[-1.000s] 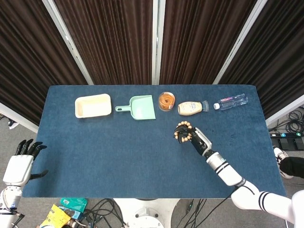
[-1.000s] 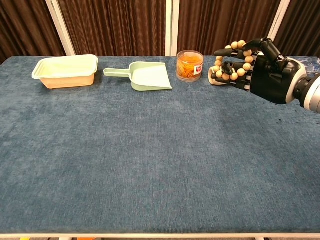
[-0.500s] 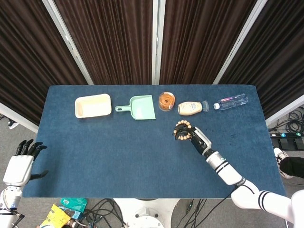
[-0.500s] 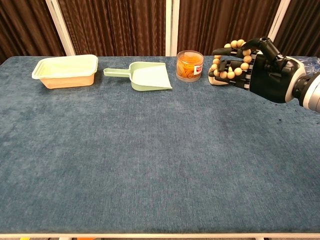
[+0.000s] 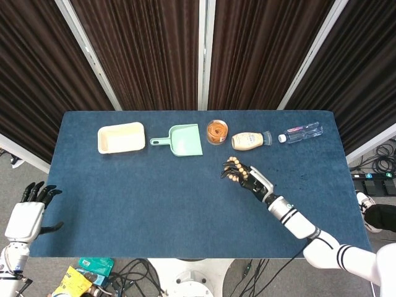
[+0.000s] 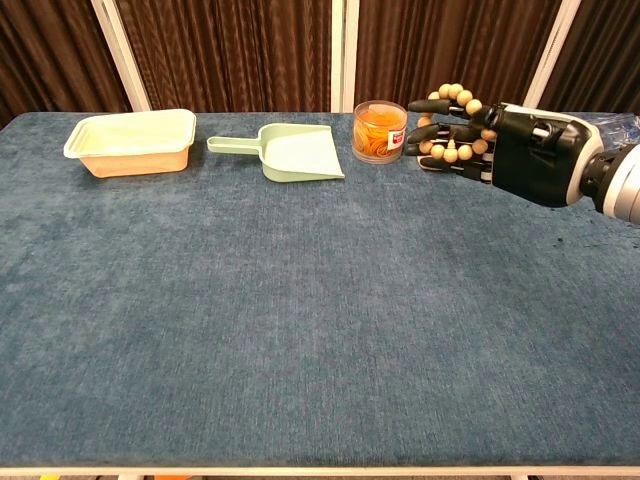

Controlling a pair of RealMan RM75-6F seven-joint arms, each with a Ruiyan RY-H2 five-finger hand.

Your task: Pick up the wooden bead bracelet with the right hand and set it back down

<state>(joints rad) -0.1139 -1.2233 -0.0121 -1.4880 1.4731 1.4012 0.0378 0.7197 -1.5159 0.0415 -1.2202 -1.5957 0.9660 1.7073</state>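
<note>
1. The right robot hand (image 6: 525,155) is seen raised above the blue table (image 6: 300,320), its dark fingers (image 6: 440,125) threaded through the wooden bead bracelet (image 6: 448,122), which is held off the cloth.
2. Just beyond the fingertips, a clear jar of orange contents (image 6: 380,130) is set, with a green dustpan (image 6: 290,152) and a cream tub (image 6: 135,140) further out.
3. The left robot hand (image 5: 28,213) is held off the table's near corner, fingers apart and empty.

no readable text, labels on jar (image 6: 380,130) and bottles too small
</note>
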